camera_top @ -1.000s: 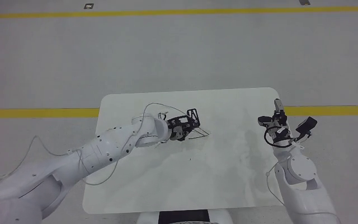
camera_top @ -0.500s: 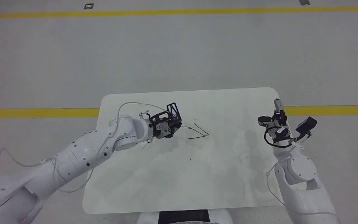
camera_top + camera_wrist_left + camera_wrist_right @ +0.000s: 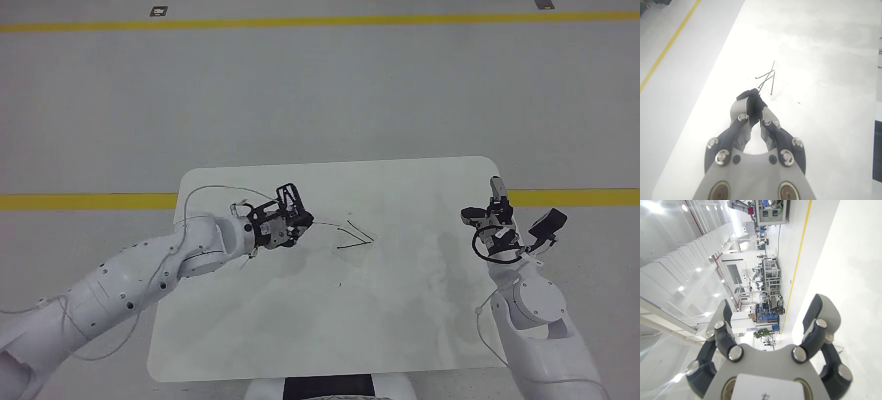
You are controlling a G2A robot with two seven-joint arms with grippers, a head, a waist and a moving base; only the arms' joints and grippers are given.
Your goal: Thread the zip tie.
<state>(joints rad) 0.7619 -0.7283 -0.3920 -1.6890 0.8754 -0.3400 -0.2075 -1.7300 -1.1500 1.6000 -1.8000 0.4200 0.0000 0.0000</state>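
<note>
Zip ties (image 3: 770, 72) lie loose, none looped. Left gripper (image 3: 754, 93), above the table, is pressed together, nipping one by the end; right gripper (image 3: 771, 300) gapes well away.

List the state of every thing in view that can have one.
Left gripper: shut, holding a zip tie by one end, above the table.
Right gripper: open, empty, by the table's edge.
Zip ties: three, loose and crossed, none threaded, lying on the table; a fourth held in the left gripper.
</note>
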